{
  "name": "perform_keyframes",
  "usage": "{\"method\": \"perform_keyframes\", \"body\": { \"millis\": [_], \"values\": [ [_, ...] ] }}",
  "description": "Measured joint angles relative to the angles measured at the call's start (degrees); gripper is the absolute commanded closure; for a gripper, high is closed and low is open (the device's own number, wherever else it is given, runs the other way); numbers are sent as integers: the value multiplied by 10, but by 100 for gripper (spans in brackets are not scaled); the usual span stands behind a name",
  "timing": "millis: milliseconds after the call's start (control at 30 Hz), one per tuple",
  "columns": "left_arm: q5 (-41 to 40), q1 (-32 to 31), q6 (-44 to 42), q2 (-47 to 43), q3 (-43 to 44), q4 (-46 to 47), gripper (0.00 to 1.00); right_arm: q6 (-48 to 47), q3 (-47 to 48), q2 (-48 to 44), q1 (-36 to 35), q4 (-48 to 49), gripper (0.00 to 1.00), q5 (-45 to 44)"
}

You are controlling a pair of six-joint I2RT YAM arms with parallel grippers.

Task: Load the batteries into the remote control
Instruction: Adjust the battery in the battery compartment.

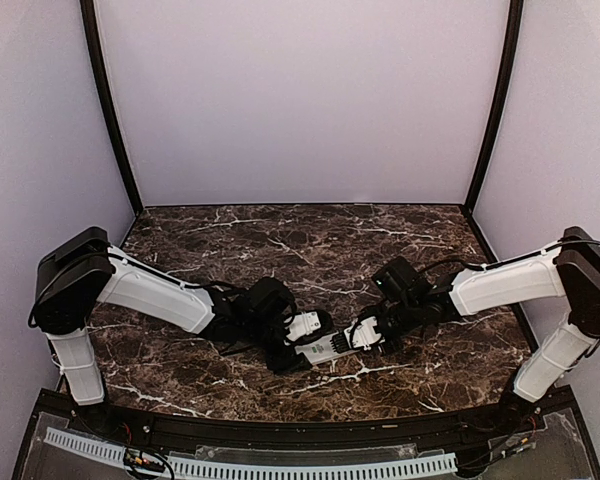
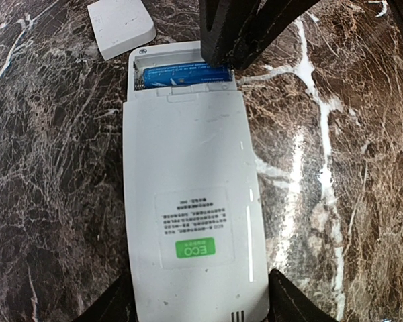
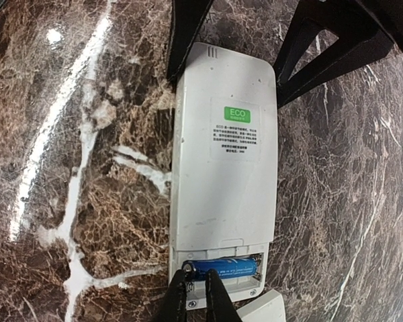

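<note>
The white remote control (image 2: 188, 201) lies face down on the marble table, its back label up and its battery compartment uncovered; it also shows in the right wrist view (image 3: 221, 168) and in the top view (image 1: 325, 348). One blue battery (image 3: 228, 267) lies in the compartment, also seen in the left wrist view (image 2: 181, 75). No second battery is in view. My left gripper (image 2: 195, 298) is shut on the remote's other end, one finger on each long side. My right gripper (image 3: 198, 285) is nearly closed, its tips on the battery's left end.
The small white cover piece (image 2: 121, 27) lies on the table just beside the compartment end, also seen at the bottom of the right wrist view (image 3: 262, 310). Both arms meet at the table's near middle (image 1: 330, 340). Pale walls enclose the back and sides.
</note>
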State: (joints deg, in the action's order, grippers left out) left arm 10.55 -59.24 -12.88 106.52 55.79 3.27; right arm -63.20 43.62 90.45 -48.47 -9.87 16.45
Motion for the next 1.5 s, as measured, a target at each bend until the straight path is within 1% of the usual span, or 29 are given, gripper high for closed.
{"method": "perform_keyframes", "body": {
  "millis": [133, 433, 733, 900, 1000, 1067, 1167, 1200, 1233, 1267, 1367, 1500],
  "values": [
    [0, 0, 0, 0, 0, 0, 35, 1, 0, 0, -1, 0, 89, 0],
    [0, 0, 0, 0, 1, -1, 35, 1, 1, 0, -2, 0, 91, -1],
    [0, 0, 0, 1, 1, 0, 34, 4, 5, -4, -2, -19, 85, 4],
    [1, 0, 0, 1, 2, 0, 34, 48, 18, -35, -2, -50, 83, 24],
    [1, 0, 0, 1, 2, 0, 34, 129, 28, -67, -1, -41, 82, 36],
    [1, 0, 0, 1, 2, 0, 33, 210, 29, -87, -1, -23, 83, 34],
    [2, 0, 0, 1, 2, 0, 32, 375, 40, -97, -1, -8, 84, -1],
    [2, 0, 0, 1, 2, 0, 31, 448, 50, -94, -1, -14, 84, -29],
    [2, 0, 0, 1, 2, 0, 31, 501, 60, -91, -1, -21, 85, -49],
    [2, 0, 0, 1, 2, 0, 31, 572, 78, -83, -1, -40, 85, -72],
    [2, 0, -1, 1, 2, 0, 30, 721, 132, -40, -1, -88, 85, -119],
    [2, 0, -4, 1, 2, 0, 29, 854, 167, 33, -1, -144, 83, -151]
  ]
}}
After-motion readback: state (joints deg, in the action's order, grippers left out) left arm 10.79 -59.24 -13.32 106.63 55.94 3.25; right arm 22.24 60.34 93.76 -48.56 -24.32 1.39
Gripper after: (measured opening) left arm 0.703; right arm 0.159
